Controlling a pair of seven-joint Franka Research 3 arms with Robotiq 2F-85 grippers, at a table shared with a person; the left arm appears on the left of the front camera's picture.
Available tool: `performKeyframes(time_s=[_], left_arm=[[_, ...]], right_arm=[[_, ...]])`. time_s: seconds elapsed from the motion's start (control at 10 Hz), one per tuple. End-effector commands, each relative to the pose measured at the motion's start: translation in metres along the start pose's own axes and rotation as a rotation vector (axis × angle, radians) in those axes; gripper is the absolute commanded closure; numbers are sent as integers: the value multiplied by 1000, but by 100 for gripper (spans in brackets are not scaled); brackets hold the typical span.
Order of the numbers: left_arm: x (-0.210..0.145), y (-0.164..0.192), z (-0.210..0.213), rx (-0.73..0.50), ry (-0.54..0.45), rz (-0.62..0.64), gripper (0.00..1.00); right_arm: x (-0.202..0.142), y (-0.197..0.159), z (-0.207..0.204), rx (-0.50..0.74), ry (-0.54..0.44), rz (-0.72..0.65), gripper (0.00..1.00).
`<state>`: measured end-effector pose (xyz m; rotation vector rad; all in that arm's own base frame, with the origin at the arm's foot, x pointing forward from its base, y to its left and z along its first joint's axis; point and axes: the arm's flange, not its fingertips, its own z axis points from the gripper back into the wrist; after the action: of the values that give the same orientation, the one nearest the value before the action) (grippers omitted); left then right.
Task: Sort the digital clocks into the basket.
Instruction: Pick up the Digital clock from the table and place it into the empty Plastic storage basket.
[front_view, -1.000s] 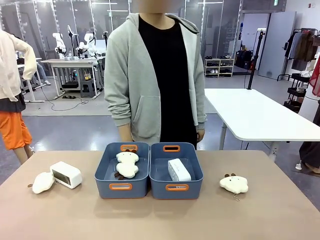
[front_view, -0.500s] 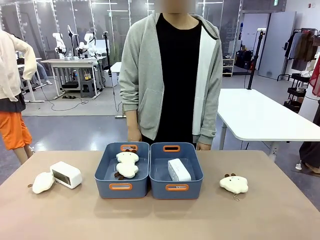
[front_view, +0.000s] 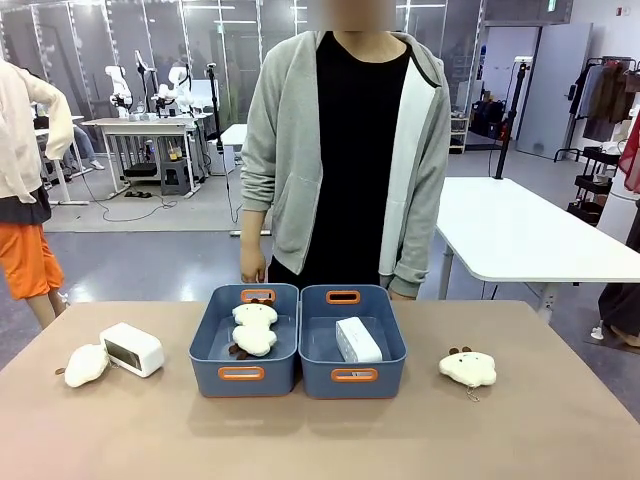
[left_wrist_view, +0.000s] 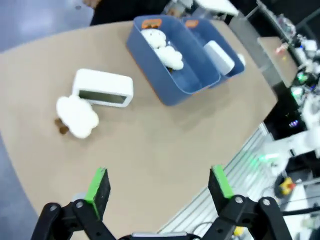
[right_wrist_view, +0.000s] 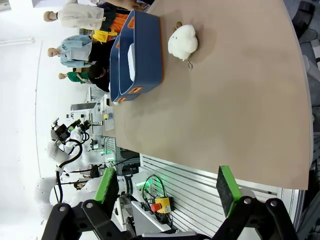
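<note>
Beige table (front_view: 320, 440) fills the foreground of a bright lab hall, with white worktables farther back. The left jaws hang released high above it, the left pads (left_wrist_view: 100, 186) spread wide with nothing between them. The right jaws are released too, the right pads (right_wrist_view: 226, 191) set far apart over the table's near edge, gripping nothing.

Out beyond the left jaws, the first digital clock (left_wrist_view: 103, 88) lies on the table toward its left end, dark display turned to the robot's side. A cream plush toy (left_wrist_view: 77, 116) sits just beside it, seemingly touching one corner.

Farther toward the middle, two blue bins with orange-rimmed handle slots stand side by side, their long walls touching. The left-hand basket (front_view: 215, 370) holds two more plush toys (front_view: 254, 328). The right-hand basket (front_view: 385, 372) holds the second digital clock (front_view: 358, 340), which lies on the floor of the bin at a slight angle to its walls.

Out beyond the right jaws, a fourth plush toy (right_wrist_view: 182, 41) lies on the table, apart from the right-hand basket, toward the right end.

At the far edge, right behind the two bins, a person (front_view: 345, 150) stands in an open grey hoodie over a black top, arms down. One hand (front_view: 252, 265) hangs near the far rim of the left-hand basket.
</note>
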<state>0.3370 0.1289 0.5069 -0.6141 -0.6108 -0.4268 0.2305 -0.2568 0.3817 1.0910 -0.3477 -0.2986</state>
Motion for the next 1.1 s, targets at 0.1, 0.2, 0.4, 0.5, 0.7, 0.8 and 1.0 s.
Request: performKeyframes(time_s=[0.1, 0.2, 0.4, 0.5, 0.7, 0.8, 1.0], left_arm=[[51, -5, -64, 91, 31, -134, 0], [65, -4, -73, 127, 29, -163, 0], [72, -1, -73, 163, 30, -212, 0], [73, 2, -82, 198, 33, -257, 0], [67, -6, -42, 280, 0, -267, 0], [48, -8, 47, 158, -267, -127, 0], [-20, 2, 160, 156, -478, 11, 0]], right_arm=[[-2, 0, 1, 15, -1, -1, 0], [-2, 0, 1, 15, -1, -1, 0], [-2, 0, 1, 15, -1, -1, 0], [-2, 0, 1, 15, -1, -1, 0], [-2, 0, 1, 15, -1, -1, 0], [-2, 0, 1, 15, -1, -1, 0], [-2, 0, 1, 15, -1, -1, 0]])
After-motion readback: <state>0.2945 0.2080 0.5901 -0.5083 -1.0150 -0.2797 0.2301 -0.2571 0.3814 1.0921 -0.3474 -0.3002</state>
